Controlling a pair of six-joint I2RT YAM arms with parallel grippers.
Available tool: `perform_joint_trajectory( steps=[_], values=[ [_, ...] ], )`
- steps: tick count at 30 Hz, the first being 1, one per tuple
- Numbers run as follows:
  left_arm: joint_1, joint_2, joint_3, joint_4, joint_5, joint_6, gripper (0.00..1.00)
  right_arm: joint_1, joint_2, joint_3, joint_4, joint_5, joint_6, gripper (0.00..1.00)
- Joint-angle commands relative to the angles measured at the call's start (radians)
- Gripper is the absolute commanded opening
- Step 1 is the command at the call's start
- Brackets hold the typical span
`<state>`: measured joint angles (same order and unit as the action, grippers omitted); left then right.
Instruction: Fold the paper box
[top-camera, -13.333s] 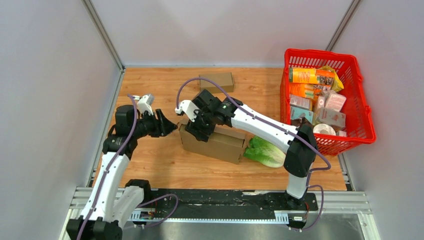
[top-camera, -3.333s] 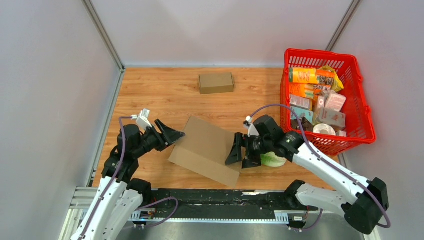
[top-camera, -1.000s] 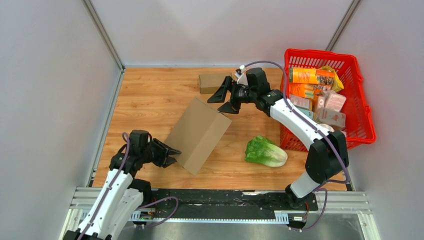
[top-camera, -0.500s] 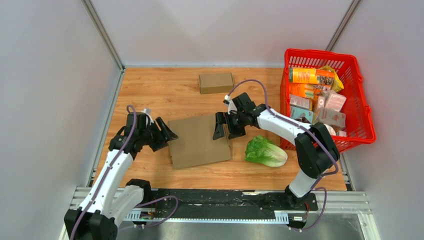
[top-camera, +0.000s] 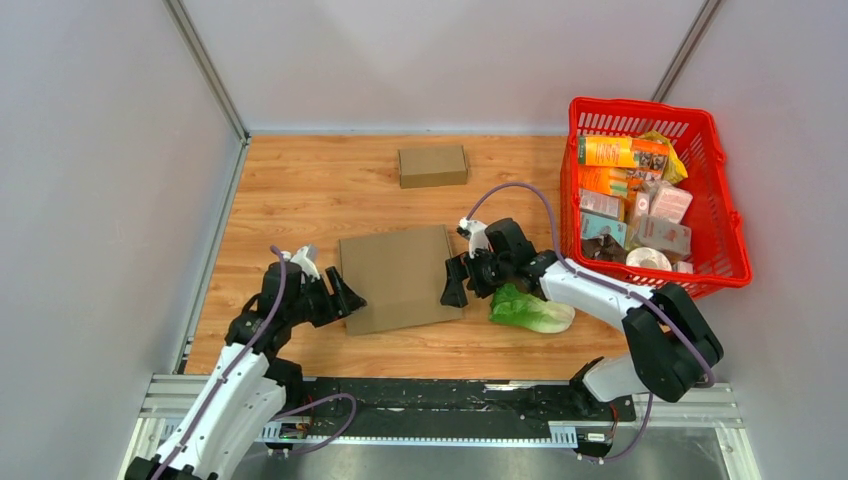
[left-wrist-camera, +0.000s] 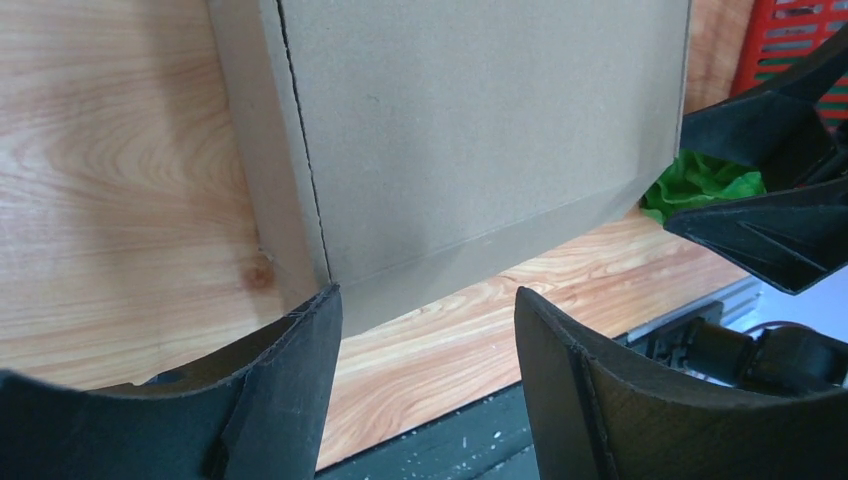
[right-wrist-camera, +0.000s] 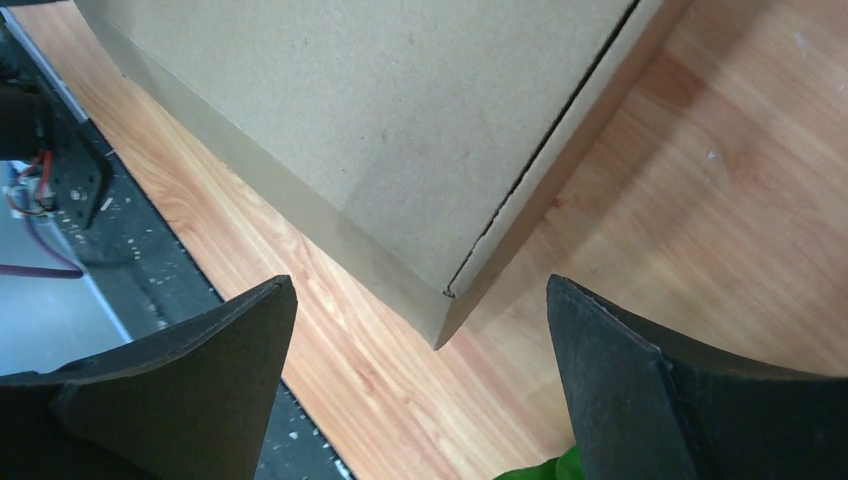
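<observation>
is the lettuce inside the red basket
No, the lettuce lies on the wooden table, outside the red basket.

The left arm (top-camera: 235, 375) leans from its base toward 1 o'clock, bends at the elbow, and turns its wrist toward 3 o'clock. The left gripper (top-camera: 348, 297) sits low, its two fingers spread wide and gripping nothing. The right arm (top-camera: 600, 295) folds at the elbow close above its base and stretches its forearm toward 10 o'clock. The right gripper (top-camera: 455, 287) points toward 9 o'clock, fingers likewise spread wide and empty, facing the left one.
</observation>
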<state>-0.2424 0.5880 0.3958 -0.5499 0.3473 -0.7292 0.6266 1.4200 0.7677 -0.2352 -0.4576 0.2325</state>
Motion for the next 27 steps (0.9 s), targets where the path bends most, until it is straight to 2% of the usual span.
perform_joint_trajectory(
  steps=[1, 5, 9, 17, 21, 27],
  values=[
    [-0.035, 0.013, -0.006, 0.079, -0.117, 0.071, 0.72, 0.012, -0.046, -0.034, 0.195, 0.068, -0.079, 0.97],
    [-0.061, 0.015, -0.020, 0.064, -0.140, 0.106, 0.72, 0.028, -0.023, -0.038, 0.221, 0.022, -0.094, 0.94],
    [-0.081, -0.011, 0.003, -0.007, -0.229, 0.123, 0.70, 0.045, 0.005, -0.027, 0.211, 0.030, -0.104, 0.92],
    [-0.081, -0.051, 0.054, -0.061, -0.300, 0.057, 0.69, 0.048, 0.027, -0.021, 0.194, 0.063, -0.088, 0.89],
    [-0.081, 0.027, 0.008, 0.078, -0.236, 0.048, 0.71, 0.048, 0.042, -0.030, 0.209, 0.043, -0.081, 0.84],
    [-0.081, 0.203, -0.005, 0.229, -0.156, 0.122, 0.72, 0.048, 0.045, -0.039, 0.218, 0.036, -0.071, 0.82]
  ],
)
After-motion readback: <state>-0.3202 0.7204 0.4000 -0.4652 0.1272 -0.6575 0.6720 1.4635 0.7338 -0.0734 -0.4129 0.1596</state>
